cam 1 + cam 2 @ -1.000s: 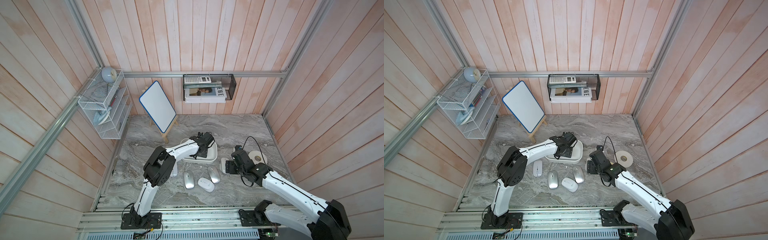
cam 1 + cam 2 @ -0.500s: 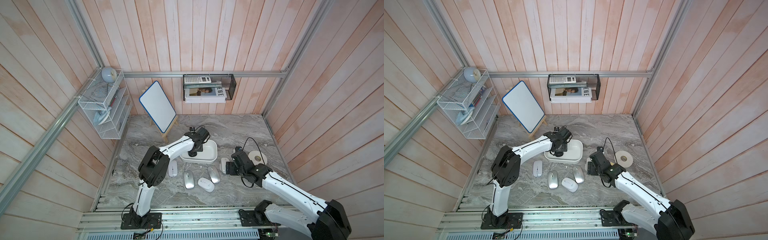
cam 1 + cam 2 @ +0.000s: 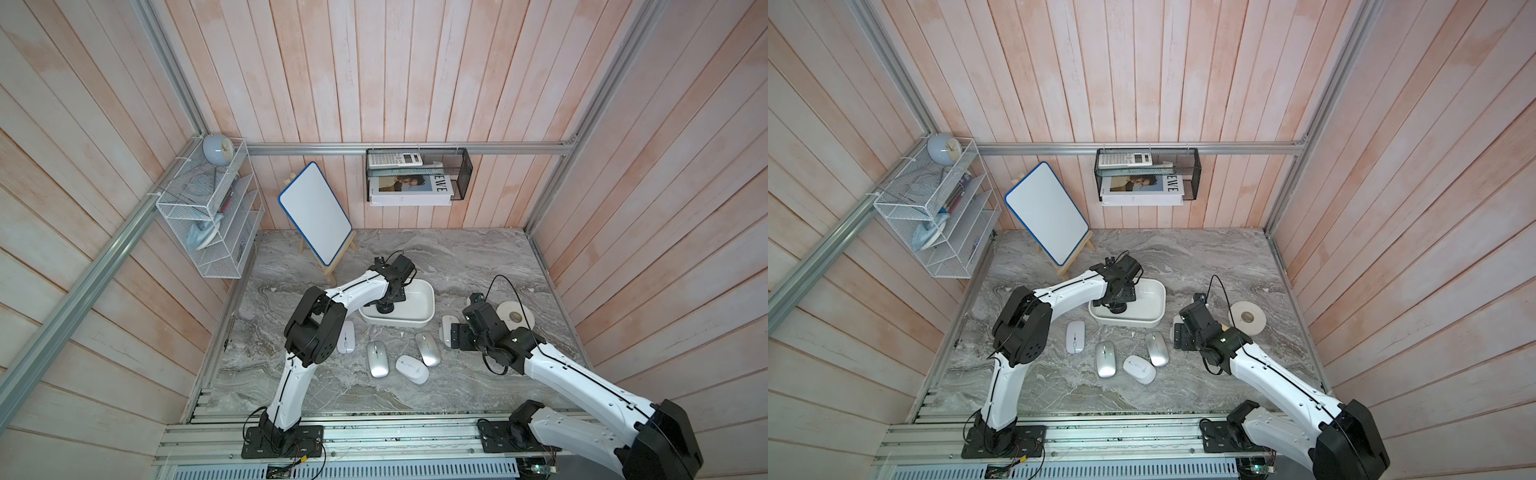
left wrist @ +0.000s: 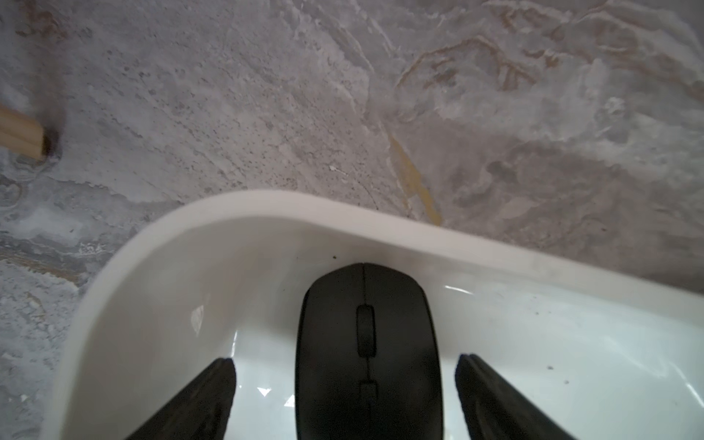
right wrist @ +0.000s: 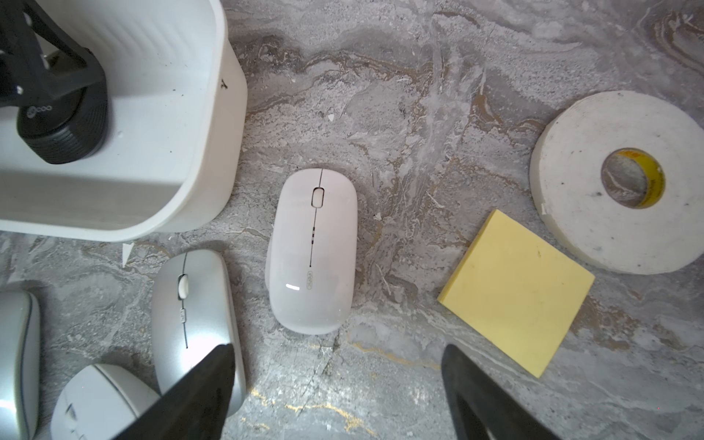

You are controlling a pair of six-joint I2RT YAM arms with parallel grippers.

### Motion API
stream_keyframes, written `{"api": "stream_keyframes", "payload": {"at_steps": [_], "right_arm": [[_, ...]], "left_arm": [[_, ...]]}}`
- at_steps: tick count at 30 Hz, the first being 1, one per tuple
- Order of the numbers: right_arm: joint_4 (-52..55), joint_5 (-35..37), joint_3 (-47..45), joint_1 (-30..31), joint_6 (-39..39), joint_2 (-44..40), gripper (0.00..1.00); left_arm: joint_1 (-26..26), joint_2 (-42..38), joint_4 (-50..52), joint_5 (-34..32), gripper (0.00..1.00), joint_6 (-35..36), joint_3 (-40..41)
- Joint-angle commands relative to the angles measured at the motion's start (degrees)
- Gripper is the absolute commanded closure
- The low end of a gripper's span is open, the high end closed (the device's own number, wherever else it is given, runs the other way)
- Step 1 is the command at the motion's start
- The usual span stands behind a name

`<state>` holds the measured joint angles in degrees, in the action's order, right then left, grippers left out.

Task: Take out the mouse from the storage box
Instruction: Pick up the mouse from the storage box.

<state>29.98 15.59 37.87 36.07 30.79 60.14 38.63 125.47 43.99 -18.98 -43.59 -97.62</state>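
Pale pink plank walls (image 3: 374, 83) close in three sides of the room, with aluminium rails (image 3: 395, 148) running along them and down the corners. Below lies the counter (image 3: 478, 257), a grey marbled slab with brownish veins and a dusty, speckled face. Two white and black arms reach in from a slotted rail at the near edge.

A white wire rack (image 3: 208, 216) hangs on the side wall with a small round clock on top. A blue-edged whiteboard (image 3: 316, 218) leans on a wooden easel at the back of the counter. A black mesh basket (image 3: 457, 174) on the back wall holds a calculator and a magazine.

The storage box (image 3: 419, 309), a white rounded tub, sits mid-counter. Beside the right arm lie a white tape roll (image 5: 617, 183) and a yellow sticky pad (image 5: 516, 293), just apart from each other.

Five mice lie on the counter in front of the box: a white mouse (image 5: 312, 251), a silver mouse (image 5: 194, 312) beside it, and three more toward the left arm.

The black mouse (image 4: 367, 343) lies on the floor of the storage box, its nose close to the curved wall. The left pincer (image 4: 345, 364) is down inside the box, its jaws spread wide on either side of this mouse with a gap on each side. The right pincer (image 5: 338, 351) hangs above the counter just behind the white mouse, jaws wide apart and holding nothing.
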Motion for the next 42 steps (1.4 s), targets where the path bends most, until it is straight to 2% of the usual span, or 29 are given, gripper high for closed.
{"api": "stream_keyframes", "payload": {"at_steps": [1, 6, 13, 24, 28, 34, 42], "right_arm": [[0.2, 0.7, -0.4, -0.2, -0.7, -0.9, 0.1], [0.1, 0.8, -0.7, -0.4, -0.7, -0.9, 0.1], [0.1, 0.5, -0.4, -0.5, -0.6, -0.7, 0.1], [1.1, 0.6, 0.9, -0.4, -0.9, -0.6, 0.11], [1.6, 0.5, 1.1, -0.4, -0.7, -1.0, 0.11], [2.4, 0.5, 1.4, -0.4, -0.4, -1.5, 0.11], [3.3, 0.2, 1.7, -0.4, -0.1, -2.8, 0.11]], "left_arm": [[-0.1, 1.3, -1.2, 1.1, 0.05, -1.1, -0.6], [-0.2, 2.5, -1.5, 1.6, 0.05, -1.0, -0.4], [-0.1, 3.2, -2.0, 2.1, 0.11, -1.1, -0.1], [-0.1, 2.7, -3.1, 2.6, 0.3, -0.8, 1.0], [0.0, 2.0, -3.3, 2.4, 0.37, -0.6, 1.5], [0.5, 0.4, -3.7, 1.7, 0.43, -0.2, 2.2], [2.1, -4.7, -5.1, 1.5, 0.47, 0.6, 3.9]]}}
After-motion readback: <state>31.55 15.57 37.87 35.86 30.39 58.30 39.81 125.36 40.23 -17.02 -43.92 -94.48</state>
